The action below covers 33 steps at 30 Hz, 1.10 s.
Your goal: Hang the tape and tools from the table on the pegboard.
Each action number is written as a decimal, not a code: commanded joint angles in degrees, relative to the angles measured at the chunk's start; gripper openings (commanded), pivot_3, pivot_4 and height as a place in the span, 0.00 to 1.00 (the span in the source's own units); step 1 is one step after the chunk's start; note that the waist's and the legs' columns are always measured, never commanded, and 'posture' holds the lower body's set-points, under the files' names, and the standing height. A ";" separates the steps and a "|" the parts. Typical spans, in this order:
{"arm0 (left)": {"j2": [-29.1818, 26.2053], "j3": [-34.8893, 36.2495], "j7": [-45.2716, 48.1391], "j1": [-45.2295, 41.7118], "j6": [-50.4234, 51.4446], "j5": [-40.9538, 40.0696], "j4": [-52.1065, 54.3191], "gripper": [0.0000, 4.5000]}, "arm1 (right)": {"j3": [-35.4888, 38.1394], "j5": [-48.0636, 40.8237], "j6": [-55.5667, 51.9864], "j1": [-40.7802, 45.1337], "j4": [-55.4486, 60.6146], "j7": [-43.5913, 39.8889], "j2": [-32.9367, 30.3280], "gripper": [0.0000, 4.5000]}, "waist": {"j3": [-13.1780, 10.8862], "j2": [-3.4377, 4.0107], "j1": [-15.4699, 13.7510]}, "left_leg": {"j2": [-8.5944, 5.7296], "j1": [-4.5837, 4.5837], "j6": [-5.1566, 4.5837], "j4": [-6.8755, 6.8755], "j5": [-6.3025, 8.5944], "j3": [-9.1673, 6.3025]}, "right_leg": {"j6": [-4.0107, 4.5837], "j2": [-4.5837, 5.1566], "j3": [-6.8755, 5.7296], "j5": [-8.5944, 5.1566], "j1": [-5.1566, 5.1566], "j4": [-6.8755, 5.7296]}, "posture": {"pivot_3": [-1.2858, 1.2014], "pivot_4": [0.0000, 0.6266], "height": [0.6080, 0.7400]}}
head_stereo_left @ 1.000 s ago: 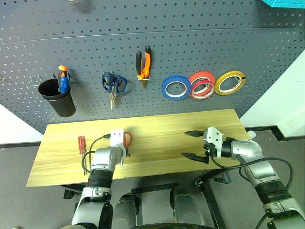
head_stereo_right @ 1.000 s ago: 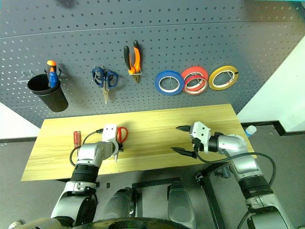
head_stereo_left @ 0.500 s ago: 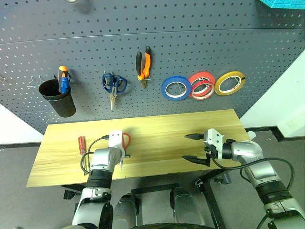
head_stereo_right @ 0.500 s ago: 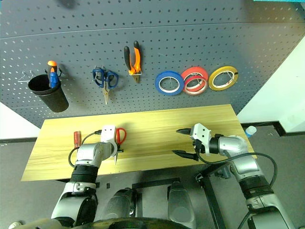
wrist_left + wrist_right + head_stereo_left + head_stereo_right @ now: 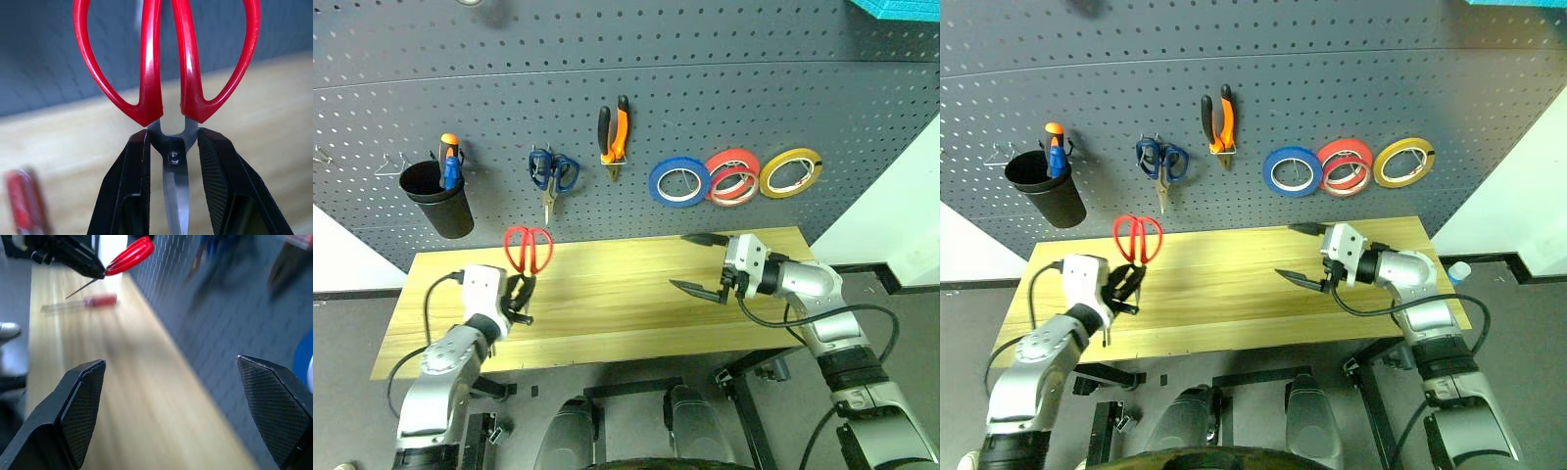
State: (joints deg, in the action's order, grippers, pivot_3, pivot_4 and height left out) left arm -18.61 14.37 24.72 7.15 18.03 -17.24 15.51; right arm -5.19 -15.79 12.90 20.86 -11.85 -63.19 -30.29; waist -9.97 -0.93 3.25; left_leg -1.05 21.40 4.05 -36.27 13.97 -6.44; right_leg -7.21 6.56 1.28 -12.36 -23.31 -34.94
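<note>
One pegboard [image 5: 607,39] fills the wall, with one desk [image 5: 626,294] of light wood below it. On the board hang one black cup [image 5: 438,199] holding one orange-and-blue screwdriver [image 5: 450,162], one blue scissors [image 5: 549,176], one pliers [image 5: 613,129] and four tape rings (blue [image 5: 678,182], a thick red roll [image 5: 729,166] with the thin red tape [image 5: 732,184] hung against it, and yellow [image 5: 790,171]). Two pincers are up over the desk. The left pincer [image 5: 520,294], above the desk's left part, is clamped on the red scissors [image 5: 528,249] just below the handles, at the pivot; the two handle loops stand upward in front of the board's lower edge, and the blades point down between the fingers [image 5: 129,196]. The right pincer [image 5: 697,262], over the desk's right half, is spread wide with nothing in it, its fingers [image 5: 80,406] well apart. One small red screwdriver [image 5: 100,300] lies flat on the desk near the left end, below the held scissors.
</note>
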 commanded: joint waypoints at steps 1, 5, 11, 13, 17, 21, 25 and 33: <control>0.22 5.59 3.27 -0.79 -11.15 -4.38 2.89 0.23 | 1.80 -7.10 -5.45 1.40 7.34 -2.70 -0.58 1.00 | 0.04 0.02 -0.31 | -0.01 0.00 0.00 0.01 0.00 0.01 | 0.00 0.02 0.00 0.00 0.03 0.04 | 0.48 0.14 1.00; 0.38 7.49 3.87 -3.58 -16.12 -6.22 0.89 0.23 | 2.37 -13.82 -15.42 2.65 13.38 -4.03 -1.38 1.00 | 0.11 0.02 -0.69 | -0.01 0.00 -0.01 0.05 0.00 0.02 | 0.09 0.02 0.01 0.07 0.02 0.08 | 0.48 0.13 1.00; -0.72 4.56 1.28 -10.33 -17.07 -2.41 -3.24 0.23 | 2.81 -12.98 -17.00 3.80 14.43 -3.40 -1.01 1.00 | 0.55 -0.18 -0.71 | -0.01 -0.03 -0.01 0.01 0.00 0.02 | 0.01 0.01 -0.02 0.04 0.10 0.08 | 0.48 0.11 1.00; -1.17 3.41 0.48 -12.52 -16.89 -0.57 -5.56 0.23 | 2.83 -12.56 -16.95 3.71 14.40 -3.19 -0.90 1.00 | 0.60 -0.18 -0.64 | -0.02 -0.03 -0.02 0.01 0.00 0.02 | 0.02 0.01 -0.02 0.06 0.10 0.08 | 0.47 0.10 1.00; -2.12 0.99 -1.43 -16.42 -17.50 3.60 -9.85 0.23 | 3.10 -12.00 -16.67 3.17 14.61 -2.68 -0.88 1.00 | 0.67 -0.16 -0.49 | -0.02 -0.04 -0.02 0.03 -0.01 0.02 | 0.08 0.00 -0.02 0.21 0.09 0.07 | 0.47 0.09 1.00; -2.97 -1.71 -1.96 -19.73 -18.31 7.13 -14.32 0.23 | 3.24 -11.65 -16.57 2.73 14.91 -2.16 -0.83 1.00 | 0.79 -0.17 -0.31 | -0.02 -0.04 -0.02 0.03 -0.01 0.02 | 0.00 -0.01 -0.02 0.26 0.09 0.07 | 0.47 0.08 1.00; -3.45 -4.26 -2.57 -21.90 -19.02 10.22 -17.67 0.23 | 3.35 -11.46 -16.52 2.45 15.26 -1.73 -0.80 1.00 | 1.00 -0.17 0.32 | -0.02 -0.04 -0.02 0.03 -0.01 0.02 | -0.01 -0.01 -0.01 0.27 0.09 0.07 | 0.46 0.07 1.00; -3.00 -4.32 -1.28 -22.32 -14.64 7.61 -19.52 0.53 | 3.24 -10.61 -16.07 1.68 15.42 -1.05 -1.16 1.00 | 1.32 -0.20 0.91 | -0.02 -0.07 -0.02 0.03 -0.01 0.02 | -0.03 -0.01 -0.01 0.27 0.09 0.01 | 0.46 0.08 1.00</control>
State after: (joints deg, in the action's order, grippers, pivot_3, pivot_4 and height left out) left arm -21.31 9.21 23.58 -14.62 2.69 -8.71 -5.52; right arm -3.29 -26.57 -4.46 22.28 1.17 -64.42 -30.98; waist -8.64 -1.13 4.16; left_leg -1.07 21.33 4.03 -36.24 13.96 -6.42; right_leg -7.24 6.55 1.26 -12.09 -23.22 -34.94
